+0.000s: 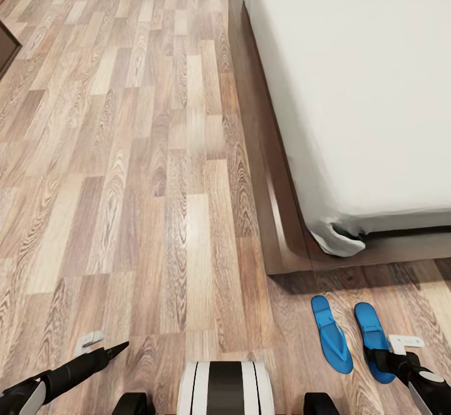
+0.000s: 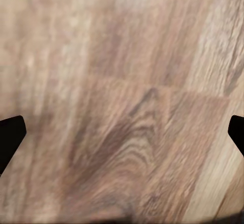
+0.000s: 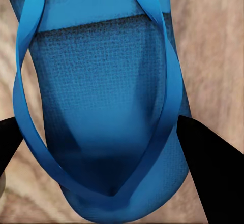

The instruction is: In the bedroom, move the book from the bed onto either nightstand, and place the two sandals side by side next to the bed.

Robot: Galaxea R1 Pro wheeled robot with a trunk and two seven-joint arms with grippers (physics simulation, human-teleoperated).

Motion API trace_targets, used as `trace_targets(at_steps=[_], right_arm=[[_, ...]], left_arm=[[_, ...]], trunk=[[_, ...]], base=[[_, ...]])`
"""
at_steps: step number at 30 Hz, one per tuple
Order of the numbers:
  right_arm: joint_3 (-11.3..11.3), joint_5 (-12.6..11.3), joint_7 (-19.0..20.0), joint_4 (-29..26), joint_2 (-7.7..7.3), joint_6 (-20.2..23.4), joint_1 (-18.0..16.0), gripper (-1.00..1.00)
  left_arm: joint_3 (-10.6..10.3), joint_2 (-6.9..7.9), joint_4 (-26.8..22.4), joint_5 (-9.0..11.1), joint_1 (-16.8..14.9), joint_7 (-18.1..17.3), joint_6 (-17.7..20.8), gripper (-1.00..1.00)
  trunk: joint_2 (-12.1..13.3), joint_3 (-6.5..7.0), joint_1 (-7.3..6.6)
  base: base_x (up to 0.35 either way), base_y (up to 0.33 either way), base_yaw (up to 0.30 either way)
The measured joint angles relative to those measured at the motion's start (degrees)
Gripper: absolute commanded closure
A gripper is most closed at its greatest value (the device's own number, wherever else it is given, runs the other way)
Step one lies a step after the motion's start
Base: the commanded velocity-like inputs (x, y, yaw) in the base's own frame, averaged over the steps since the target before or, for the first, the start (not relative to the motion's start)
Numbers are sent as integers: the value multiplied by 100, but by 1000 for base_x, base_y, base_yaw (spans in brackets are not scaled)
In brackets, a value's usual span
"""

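Two bright blue sandals lie side by side on the wood floor just off the bed's foot corner: the left sandal and the right sandal. My right gripper hangs low over the near end of the right sandal. In the right wrist view that sandal lies between the gripper's spread black fingers, its straps showing. My left gripper hovers open over bare floor at the lower left, its fingertips wide apart. The book is out of view.
The bed's dark brown frame juts past the mattress as a low ledge along the floor. A dark brown furniture corner shows at the far left edge; I cannot tell whether it is the nightstand. Open plank floor stretches ahead and to the left.
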Motion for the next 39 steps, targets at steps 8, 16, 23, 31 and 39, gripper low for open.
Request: trace_targets(at_steps=[8, 16, 23, 31, 39], right_arm=[[-1, 0, 1, 0, 0, 0, 0, 100], [-1, 0, 2, 0, 0, 0, 0, 100], [-1, 0, -2, 0, 0, 0, 0, 100], [-1, 0, -4, 0, 0, 0, 0, 100], [-1, 0, -5, 0, 0, 0, 0, 100]], left_arm=[[15, 0, -6, 9, 2, -6, -2, -100], [26, -1, -673, 74, -47, -93, 160, -100], [-24, -86, -1303, 885, -62, -91, 618, -100], [-28, -117, -1440, 924, -65, -905, 658, -100], [-18, -73, -1449, 906, -64, -1366, 628, -100]], trunk=[[0, 0, 0], [0, 0, 0], [0, 0, 0], [0, 0, 0], [0, 0, -2]], base=[[0, 0, 0], [0, 0, 0], [0, 0, 0], [0, 0, 0], [91, 0, 0]])
